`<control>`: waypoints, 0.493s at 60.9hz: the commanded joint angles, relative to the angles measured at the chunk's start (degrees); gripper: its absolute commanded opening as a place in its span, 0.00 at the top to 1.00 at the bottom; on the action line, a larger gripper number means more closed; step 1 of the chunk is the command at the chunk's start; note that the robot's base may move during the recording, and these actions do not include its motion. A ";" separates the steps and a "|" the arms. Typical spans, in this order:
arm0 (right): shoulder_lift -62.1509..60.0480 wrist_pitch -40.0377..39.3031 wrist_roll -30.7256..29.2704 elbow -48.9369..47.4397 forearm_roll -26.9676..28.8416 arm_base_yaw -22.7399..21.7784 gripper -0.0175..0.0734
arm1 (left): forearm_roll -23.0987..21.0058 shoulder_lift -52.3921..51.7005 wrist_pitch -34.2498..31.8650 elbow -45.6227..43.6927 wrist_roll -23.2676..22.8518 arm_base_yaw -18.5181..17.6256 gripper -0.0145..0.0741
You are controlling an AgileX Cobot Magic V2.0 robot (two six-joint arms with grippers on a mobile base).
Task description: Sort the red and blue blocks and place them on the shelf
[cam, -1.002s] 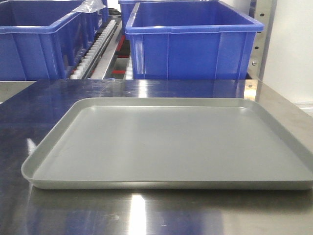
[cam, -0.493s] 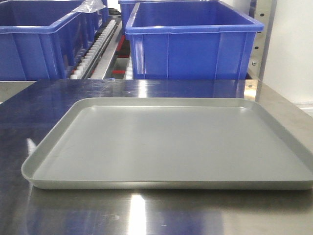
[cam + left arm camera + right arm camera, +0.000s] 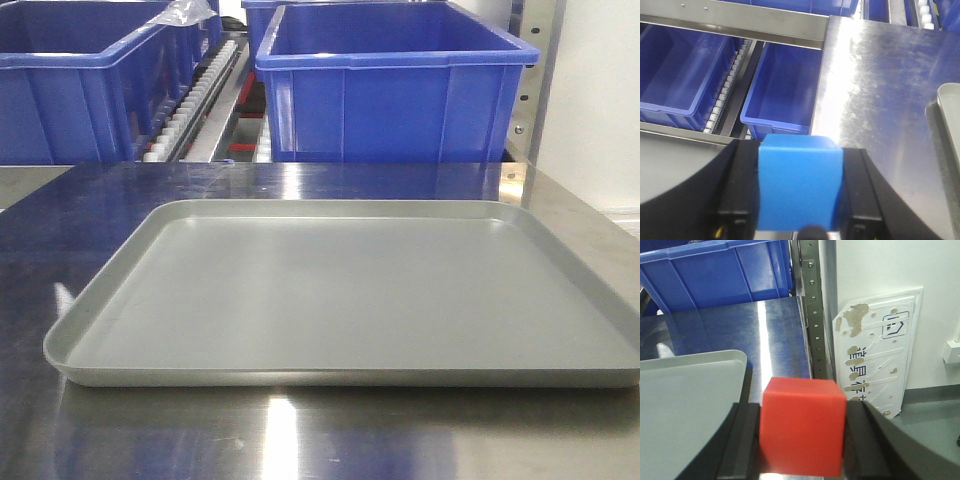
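In the front view a grey tray (image 3: 95,300) is seen on the steel tabletop (image 3: 300,180) before dark-blue bins (image 3: 390,100); in the left wrist view the light blue block (image 3: 799,185) is clamped by the left gripper (image 3: 800,192), the shelf (image 3: 740,21) beyond; in the right wrist view the red block (image 3: 802,425) is clamped by the right gripper (image 3: 802,437) beside the tray's corner.

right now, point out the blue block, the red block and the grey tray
blue block (image 3: 799,187), left wrist view, centre of front face
red block (image 3: 802,432), right wrist view, centre of front face
grey tray (image 3: 340,300), front view, bare floor
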 commanded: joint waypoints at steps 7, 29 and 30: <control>0.40 -5.05 -0.55 -1.60 -0.78 -0.27 0.75 | 1.04 0.19 -4.34 -1.69 -0.04 0.02 0.70; 0.40 -5.05 -0.55 -1.60 -0.78 -0.27 0.75 | 1.04 0.19 -4.34 -1.69 -0.04 0.02 0.70; 0.40 -5.05 -0.55 -1.60 -0.78 -0.27 0.75 | 1.04 0.19 -4.34 -1.69 -0.04 0.02 0.70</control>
